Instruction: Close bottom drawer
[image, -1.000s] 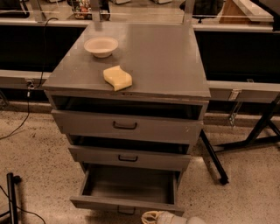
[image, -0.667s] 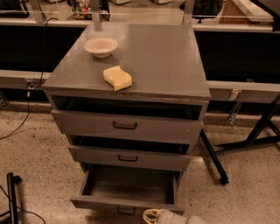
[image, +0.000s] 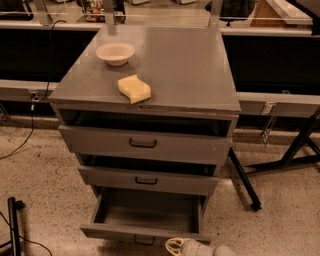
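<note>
bottom drawer, open: gripper at its front panel, push axis into the cabinet

item: bottom drawer (image: 145, 215), grey metal, lowest of three in the grey cabinet (image: 175, 65). condition: pulled well out, bare floor of the tray showing, front panel nearest the camera with a small dark handle (image: 144, 241) at centre, just above the lower edge of the view.

item: gripper (image: 175, 246), pale yellow tip on a white wrist, low at the bottom edge of the view. position: just in front of the drawer's front panel, a little right of the handle, near or touching the panel; contact cannot be made out. open or closed: closed. holds nothing that can be seen.

relation: the front panel's long axis runs left to right across the view; the slide axis runs away from the camera, into the cabinet. the drawer lies beyond the gripper and slightly to its left. judgement: the closing push should go straight along the slide axis, and a contact right of centre may skew the drawer on its runners.

also present: middle drawer (image: 146, 180) and top drawer (image: 143, 143), each standing slightly out; on the cabinet top, a pale bowl (image: 115, 52) and, near it, a yellow sponge (image: 134, 89), apart from each other.
</note>
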